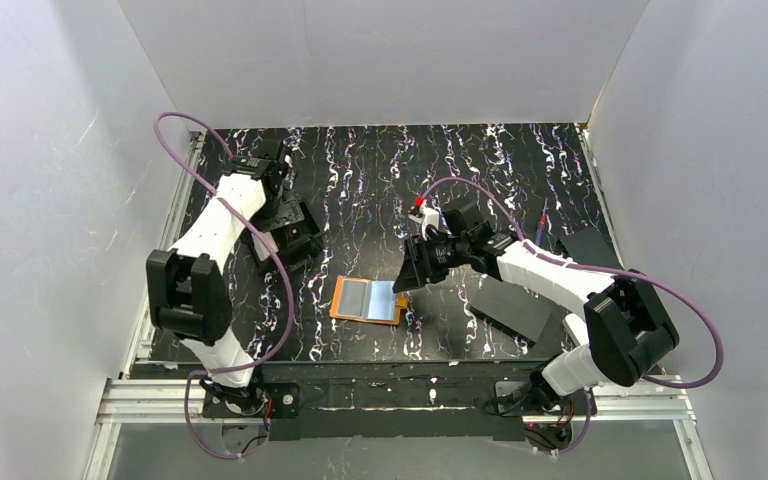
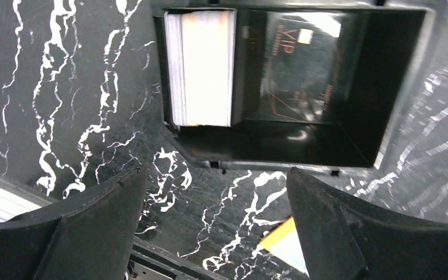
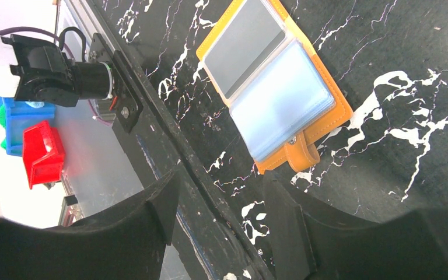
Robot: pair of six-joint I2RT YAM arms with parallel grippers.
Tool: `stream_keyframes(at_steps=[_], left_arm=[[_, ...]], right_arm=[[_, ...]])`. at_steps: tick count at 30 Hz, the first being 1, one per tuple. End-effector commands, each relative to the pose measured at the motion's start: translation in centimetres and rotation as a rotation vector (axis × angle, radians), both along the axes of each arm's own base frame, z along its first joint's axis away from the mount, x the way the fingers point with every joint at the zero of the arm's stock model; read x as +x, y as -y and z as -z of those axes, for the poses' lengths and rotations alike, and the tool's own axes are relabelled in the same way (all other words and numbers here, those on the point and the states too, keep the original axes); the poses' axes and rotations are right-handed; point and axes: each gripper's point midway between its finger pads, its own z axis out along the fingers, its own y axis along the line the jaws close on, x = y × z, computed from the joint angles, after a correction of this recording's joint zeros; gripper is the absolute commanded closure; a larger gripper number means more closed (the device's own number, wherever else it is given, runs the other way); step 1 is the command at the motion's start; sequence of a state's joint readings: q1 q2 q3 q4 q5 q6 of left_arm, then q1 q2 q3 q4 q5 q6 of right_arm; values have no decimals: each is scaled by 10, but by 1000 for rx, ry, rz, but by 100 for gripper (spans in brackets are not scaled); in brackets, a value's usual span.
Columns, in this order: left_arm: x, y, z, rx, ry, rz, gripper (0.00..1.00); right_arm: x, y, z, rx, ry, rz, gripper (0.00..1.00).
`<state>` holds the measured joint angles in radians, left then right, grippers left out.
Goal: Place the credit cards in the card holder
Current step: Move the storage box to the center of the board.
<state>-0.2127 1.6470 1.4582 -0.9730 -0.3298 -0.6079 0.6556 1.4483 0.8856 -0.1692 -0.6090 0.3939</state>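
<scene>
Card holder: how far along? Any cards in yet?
Done: the card holder lies open on the table, sleeves up. In hand: nothing; the left gripper is open above the black box with the white card stack, the right gripper open next to the holder. Left: pick cards and slide them in. Whether any sleeve is already filled, I cannot tell.

flat black rectangles (image 1: 512, 310) lie rightward on the marbled table (image 1: 360, 170).

The card holder (image 1: 368, 300) lies open on the table (image 1: 360, 170) near its front edge; a box (image 2: 396, 70) (cards (image 2: 204, 67) stacked in one compartment) sits behind it, leftward.
</scene>
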Motion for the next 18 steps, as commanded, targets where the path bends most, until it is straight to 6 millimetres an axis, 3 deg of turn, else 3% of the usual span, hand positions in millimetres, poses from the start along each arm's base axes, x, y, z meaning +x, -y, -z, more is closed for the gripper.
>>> stream_keyframes(at_steps=[1, 12, 18], left_arm=[[-4, -22, 9, 137, -59, -124, 12], [12, -34, 28, 224, -156, -72, 7], [14, -31, 40, 147, -221, -3, 2]], right_arm=[[-1, 1, -6, 16, 14, -1, 37], [-3, 3, -7, 15, 18, 2, 37], [-4, 3, -6, 12, 14, 1, 37]])
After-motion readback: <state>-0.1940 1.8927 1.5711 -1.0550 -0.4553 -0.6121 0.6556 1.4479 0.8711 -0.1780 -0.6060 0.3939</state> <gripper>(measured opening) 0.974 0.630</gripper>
